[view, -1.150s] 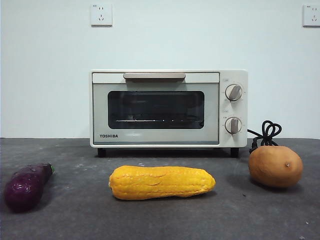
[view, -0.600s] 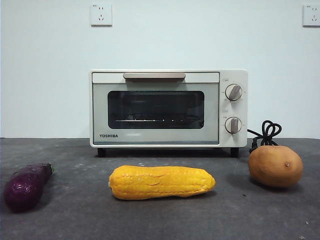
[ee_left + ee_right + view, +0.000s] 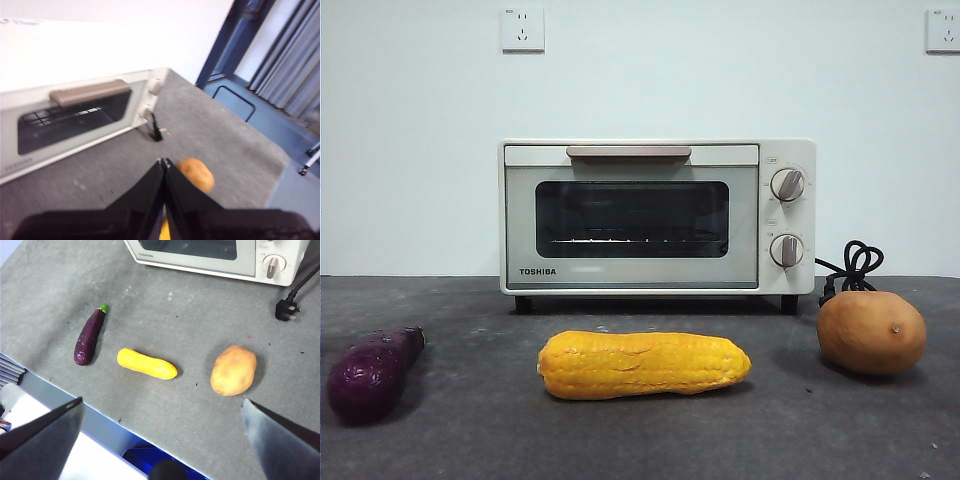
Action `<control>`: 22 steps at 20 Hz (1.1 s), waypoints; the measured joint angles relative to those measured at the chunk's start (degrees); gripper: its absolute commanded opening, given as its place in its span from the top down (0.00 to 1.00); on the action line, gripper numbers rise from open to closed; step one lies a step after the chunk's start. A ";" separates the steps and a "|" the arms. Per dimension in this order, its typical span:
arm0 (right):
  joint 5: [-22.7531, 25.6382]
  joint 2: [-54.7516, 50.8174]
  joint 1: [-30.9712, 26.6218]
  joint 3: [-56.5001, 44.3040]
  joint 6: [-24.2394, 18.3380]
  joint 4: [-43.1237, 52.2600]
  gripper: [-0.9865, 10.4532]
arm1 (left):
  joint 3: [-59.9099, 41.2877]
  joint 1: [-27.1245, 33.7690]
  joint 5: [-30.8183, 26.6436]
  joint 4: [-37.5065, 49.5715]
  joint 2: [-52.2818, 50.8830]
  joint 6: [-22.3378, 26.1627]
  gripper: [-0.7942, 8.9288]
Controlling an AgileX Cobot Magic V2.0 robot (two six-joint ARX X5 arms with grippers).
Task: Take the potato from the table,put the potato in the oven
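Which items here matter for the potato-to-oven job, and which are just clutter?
Job items:
potato, lying on the table right of the oven
oven, door closed
right gripper, open, high above the potato
left gripper, shut, raised over the table facing the oven

Clutter:
corn cob
eggplant
oven's loose power cord

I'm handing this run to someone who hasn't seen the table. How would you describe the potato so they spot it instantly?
Find the cream-white Toshiba oven at the back of the table. Three vegetables lie in a row before it; the potato is the one at the end nearest the oven's knobs and black cord. It is roundish and tan-orange, unlike the long yellow corn cob and the purple eggplant.
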 measured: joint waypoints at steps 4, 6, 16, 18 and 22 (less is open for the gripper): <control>0.04 1.05 0.00 0.00 0.02 0.00 0.36 | 7.56 -5.51 -6.71 5.07 14.51 -0.13 0.92; 0.02 1.66 0.00 0.00 0.02 0.00 0.36 | 12.70 -7.30 -9.38 6.49 21.20 0.59 0.93; 0.09 2.91 0.00 0.00 0.02 0.00 0.36 | 29.51 -12.55 -19.02 9.16 46.27 5.92 0.93; 0.07 2.93 0.00 0.00 0.02 0.00 0.36 | 29.48 -13.03 -19.32 10.34 48.13 6.19 0.93; 0.09 3.06 0.00 0.00 0.02 0.00 0.36 | 29.48 -14.05 -21.77 10.45 50.51 7.26 0.93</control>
